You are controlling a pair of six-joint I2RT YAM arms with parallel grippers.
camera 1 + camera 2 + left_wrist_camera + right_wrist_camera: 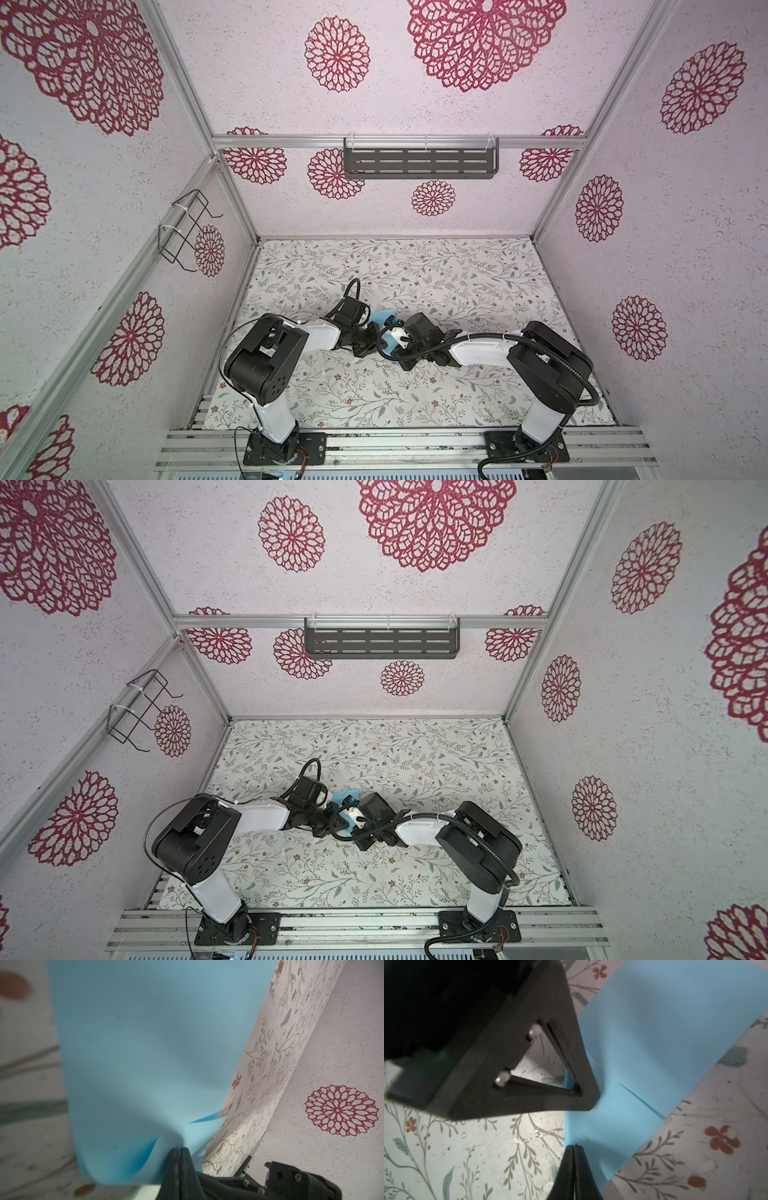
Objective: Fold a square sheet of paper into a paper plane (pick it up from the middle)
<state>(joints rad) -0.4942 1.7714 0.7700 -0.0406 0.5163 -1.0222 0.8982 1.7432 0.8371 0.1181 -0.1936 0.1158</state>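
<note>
Paper (135,1043) rests bent between both arms, on the middle of the counter (374,266). Your left hand (179,1150) is pinched tight on it, and your right hand (574,1147) is pinched tight on an edge. Overlapping layers show, so a first fold looks begun. No nose or wings yet, so most folds are left. You have a back-wall shelf (419,164) and a side-wall wire basket (185,232); nothing is seen in either.
</note>
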